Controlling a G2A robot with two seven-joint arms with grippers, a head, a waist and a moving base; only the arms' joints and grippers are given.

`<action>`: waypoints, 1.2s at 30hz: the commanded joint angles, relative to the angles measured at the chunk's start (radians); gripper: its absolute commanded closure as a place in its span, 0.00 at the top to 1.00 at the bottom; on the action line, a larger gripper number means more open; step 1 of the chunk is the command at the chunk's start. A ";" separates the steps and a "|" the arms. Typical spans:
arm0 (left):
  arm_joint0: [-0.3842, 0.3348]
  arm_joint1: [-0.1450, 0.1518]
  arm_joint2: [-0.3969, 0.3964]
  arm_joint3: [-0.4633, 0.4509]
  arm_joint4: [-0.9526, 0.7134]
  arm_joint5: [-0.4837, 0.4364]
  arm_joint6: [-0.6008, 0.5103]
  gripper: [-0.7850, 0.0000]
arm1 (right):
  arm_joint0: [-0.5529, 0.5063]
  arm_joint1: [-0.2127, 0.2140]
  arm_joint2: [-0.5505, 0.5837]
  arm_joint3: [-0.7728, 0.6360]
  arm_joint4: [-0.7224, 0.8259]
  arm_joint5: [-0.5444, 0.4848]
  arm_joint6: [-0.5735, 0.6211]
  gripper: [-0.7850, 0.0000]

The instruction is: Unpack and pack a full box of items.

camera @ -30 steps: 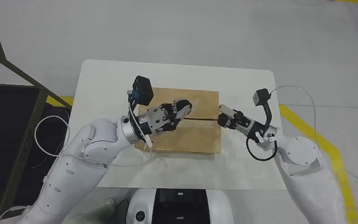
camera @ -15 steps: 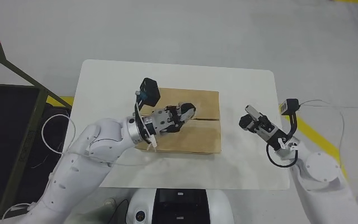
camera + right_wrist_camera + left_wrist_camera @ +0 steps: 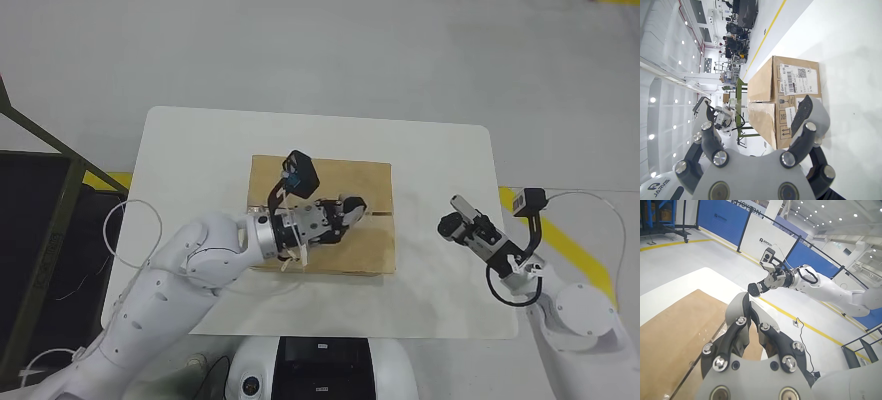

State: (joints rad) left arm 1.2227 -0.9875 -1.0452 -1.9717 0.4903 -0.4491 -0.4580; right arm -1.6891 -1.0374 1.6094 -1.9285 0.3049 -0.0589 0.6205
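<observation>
A closed cardboard box (image 3: 320,240) with a taped seam along its top lies in the middle of the white table (image 3: 200,150). My left gripper (image 3: 356,211) hovers low over the box top near the right end of the seam, fingers shut with nothing between them; the left wrist view shows the left gripper (image 3: 747,306) above the box (image 3: 677,321). My right gripper (image 3: 452,218) stands open over bare table to the right of the box, apart from it. In the right wrist view the right gripper (image 3: 753,111) faces the box (image 3: 761,91) and its labelled end (image 3: 798,79).
Bare table surrounds the box on all sides. A dark green-framed rack (image 3: 40,210) stands off the table's left edge. A yellow floor line (image 3: 560,240) runs past the right side. Loose white cables (image 3: 110,240) hang by the left arm.
My left gripper has slid rightward along the box top toward the seam's right end. The right arm has drawn back from the box's right edge to the open table.
</observation>
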 commanded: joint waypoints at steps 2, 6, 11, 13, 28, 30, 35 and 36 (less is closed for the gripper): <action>-0.013 -0.005 0.016 0.015 0.016 0.005 -0.007 0.00 | -0.001 0.000 0.001 -0.001 -0.002 0.001 0.001 1.00; -0.032 -0.013 0.037 0.041 0.026 0.015 -0.018 0.00 | -0.003 -0.001 0.004 -0.003 -0.004 0.003 0.002 1.00; -0.056 -0.023 0.068 0.073 0.032 0.030 -0.040 0.00 | -0.011 -0.001 0.009 -0.008 -0.006 0.007 -0.002 1.00; -0.065 -0.027 0.076 0.084 0.032 0.035 -0.039 0.00 | -0.013 -0.001 0.010 -0.010 -0.006 0.009 -0.001 1.00; -0.131 -0.053 0.123 0.140 0.035 0.062 -0.087 0.37 | -0.016 -0.003 0.010 -0.016 -0.013 0.018 -0.002 1.00; -0.139 -0.055 0.126 0.142 0.041 0.062 -0.094 0.71 | -0.014 -0.003 0.009 -0.016 -0.016 0.020 0.000 1.00; -0.153 -0.058 0.128 0.138 0.072 0.058 -0.115 1.00 | -0.008 -0.004 0.005 -0.016 -0.020 0.025 0.000 1.00; -0.154 -0.059 0.126 0.136 0.073 0.057 -0.117 1.00 | -0.006 -0.004 0.005 -0.017 -0.023 0.026 0.001 1.00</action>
State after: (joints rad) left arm 1.0694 -1.0456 -0.9171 -1.8333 0.5617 -0.3914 -0.5738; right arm -1.6972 -1.0411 1.6150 -1.9449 0.2841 -0.0339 0.6204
